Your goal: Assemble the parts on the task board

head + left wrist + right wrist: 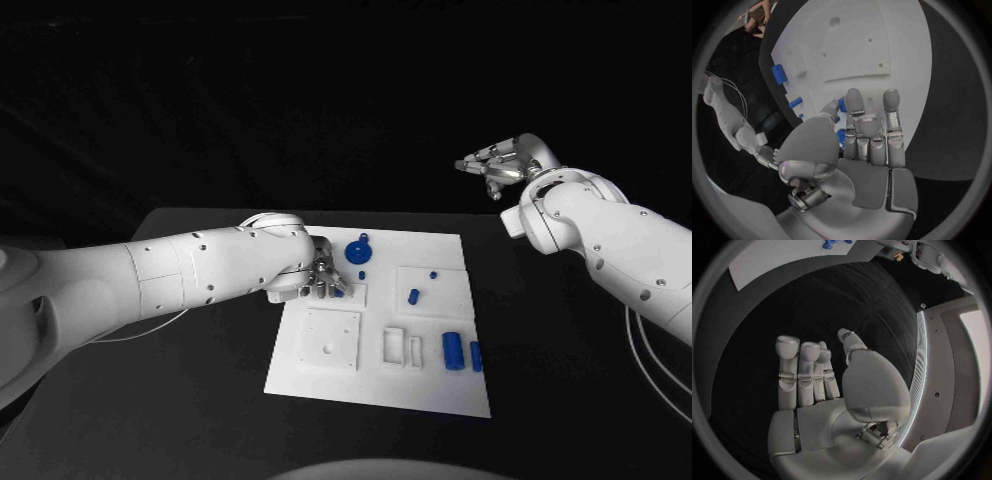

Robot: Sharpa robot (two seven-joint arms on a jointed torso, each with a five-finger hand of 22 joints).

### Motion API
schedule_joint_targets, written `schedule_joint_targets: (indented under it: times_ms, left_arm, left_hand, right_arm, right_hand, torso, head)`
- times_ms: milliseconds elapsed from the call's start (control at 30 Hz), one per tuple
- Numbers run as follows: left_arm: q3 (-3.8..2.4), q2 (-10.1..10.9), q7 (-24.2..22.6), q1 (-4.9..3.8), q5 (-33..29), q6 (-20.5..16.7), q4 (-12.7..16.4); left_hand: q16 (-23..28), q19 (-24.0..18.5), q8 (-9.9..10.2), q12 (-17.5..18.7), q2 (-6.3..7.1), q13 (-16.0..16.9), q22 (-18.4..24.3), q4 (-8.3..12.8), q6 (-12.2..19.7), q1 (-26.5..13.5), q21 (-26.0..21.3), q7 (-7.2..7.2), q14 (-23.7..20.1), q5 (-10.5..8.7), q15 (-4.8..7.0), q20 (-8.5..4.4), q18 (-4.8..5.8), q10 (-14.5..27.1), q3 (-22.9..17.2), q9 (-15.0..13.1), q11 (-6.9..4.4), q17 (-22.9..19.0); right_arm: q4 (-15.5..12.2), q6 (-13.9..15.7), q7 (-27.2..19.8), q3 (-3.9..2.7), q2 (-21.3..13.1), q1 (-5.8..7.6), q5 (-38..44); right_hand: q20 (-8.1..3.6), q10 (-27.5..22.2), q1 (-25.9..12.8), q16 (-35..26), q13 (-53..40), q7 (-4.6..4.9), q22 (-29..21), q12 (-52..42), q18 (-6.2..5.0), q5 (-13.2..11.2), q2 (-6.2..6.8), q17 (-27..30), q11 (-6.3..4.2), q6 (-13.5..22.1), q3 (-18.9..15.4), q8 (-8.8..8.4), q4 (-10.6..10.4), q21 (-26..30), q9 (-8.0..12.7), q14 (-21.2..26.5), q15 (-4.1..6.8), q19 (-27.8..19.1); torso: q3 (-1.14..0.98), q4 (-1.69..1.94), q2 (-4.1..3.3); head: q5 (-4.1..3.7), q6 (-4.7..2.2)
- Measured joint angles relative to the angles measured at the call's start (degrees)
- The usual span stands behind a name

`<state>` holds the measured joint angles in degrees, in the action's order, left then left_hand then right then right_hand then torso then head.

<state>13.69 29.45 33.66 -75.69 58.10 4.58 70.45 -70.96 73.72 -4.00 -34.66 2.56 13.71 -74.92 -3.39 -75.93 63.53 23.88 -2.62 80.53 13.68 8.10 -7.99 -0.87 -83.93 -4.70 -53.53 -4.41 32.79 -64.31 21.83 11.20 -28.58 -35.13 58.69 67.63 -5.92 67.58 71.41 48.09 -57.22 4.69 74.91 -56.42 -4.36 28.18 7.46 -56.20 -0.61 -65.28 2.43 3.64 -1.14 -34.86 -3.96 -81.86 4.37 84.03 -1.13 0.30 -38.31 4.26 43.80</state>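
Note:
The white task board [378, 385] lies in the middle of the black table. My left hand [320, 274] reaches down onto its left part, and thumb and finger pinch a small blue part [340, 291] that sits on the board. In the left wrist view that blue part [842, 104] shows between the thumb and the nearest finger of my left hand [870, 135]; the middle fingers are bent, and the outermost lies nearly straight over the board [879, 40]. My right hand [503, 165] hangs high over the far right of the table, fingers close together and empty, as the right wrist view also shows [814, 375].
Loose on the board: a round blue piece with a tab [361, 245], a small blue peg [414, 295] and two blue cylinders [451, 351] at its right. A white square block [332, 338] and narrow white slots [394, 345] stand near the front.

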Motion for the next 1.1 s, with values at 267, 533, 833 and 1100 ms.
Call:
schedule_joint_targets:
  times_ms: [267, 533, 833, 1100]
  left_arm:
    - [0.04, 0.42, 0.03, 0.11, 0.14, -0.02, -0.01]
    - [-0.25, 1.11, 0.05, 0.16, 0.17, -0.04, 0.37]
    - [-2.16, 2.02, 0.09, 0.11, -3.89, 0.12, 0.56]
    - [-3.95, 2.58, -0.04, -0.39, -11.26, 0.45, 0.09]
  left_hand:
    - [0.00, 0.00, 0.00, 0.34, 4.25, 0.14, 0.00, -6.47, -0.53, 0.76, -0.27, 0.36, 0.00, -4.56, 0.00, 0.00, 0.00, 0.00, -2.00, -0.42, 0.00, -0.20]
    - [0.40, 0.00, 0.00, 0.60, 6.00, 0.22, 0.01, -9.22, -0.53, 1.35, -0.61, 0.36, 0.00, -5.95, 0.00, 0.00, 0.00, 0.00, -1.92, -0.68, 0.00, -0.64]
    - [1.09, -0.38, 0.01, 3.86, 7.78, 2.01, 0.01, -10.93, 5.97, 0.62, -0.93, 2.87, -1.85, -8.38, -0.84, -0.25, 0.00, -0.01, 1.31, 10.57, 0.72, -3.32]
    - [-0.31, -0.84, 0.01, 4.66, 7.78, 1.80, 0.02, -11.36, 8.23, 0.63, -1.15, 4.30, -2.91, -8.64, -1.26, 0.21, 0.00, -0.10, 2.52, 29.63, 1.55, -5.07]
  right_arm:
    - [0.02, -0.05, -0.01, 0.00, -0.08, -0.15, -0.05]
    - [0.02, -0.07, -0.05, 0.00, -0.21, -0.40, -0.18]
    - [0.18, -0.07, -0.05, 0.00, -0.33, -0.79, -0.49]
    - [0.25, -0.06, -0.05, 0.00, -0.39, -1.05, -0.75]
  right_hand:
    - [0.00, 0.00, -0.24, -0.28, 0.05, -0.01, 0.00, 0.12, 0.00, 0.00, 0.24, 0.12, 0.00, -0.01, -0.12, 0.00, -0.12, 0.05, 0.00, 0.00, 0.00, 0.00]
    - [0.00, 0.00, -0.56, -0.28, 0.14, -0.02, 0.00, 0.11, 0.00, 0.23, -0.08, 0.20, 0.00, 0.01, -0.36, 0.00, -0.36, 0.30, 0.00, 0.00, 0.00, 0.00]
    - [0.00, 0.00, -0.55, -0.28, 0.13, -0.06, 0.00, 0.11, 0.00, 0.23, -0.08, 0.20, 0.00, 0.34, -0.51, 0.00, -0.51, 0.30, 0.00, 0.00, 0.00, 0.00]
    - [0.00, 0.00, -0.55, -0.28, 0.13, -0.06, 0.00, 0.11, 0.00, 0.23, -0.08, 0.19, 0.00, 0.34, -0.51, 0.00, -0.51, 0.30, 0.00, 0.00, 0.00, 0.00]
  torso:
    - [0.01, 0.00, 0.01]
    - [0.03, -0.03, 0.01]
    - [0.00, -0.03, 0.02]
    - [-0.03, -0.01, 0.05]
  head:
    - [-0.11, -0.07]
    - [-0.12, -0.10]
    - [-0.19, -0.28]
    - [-0.07, -0.52]
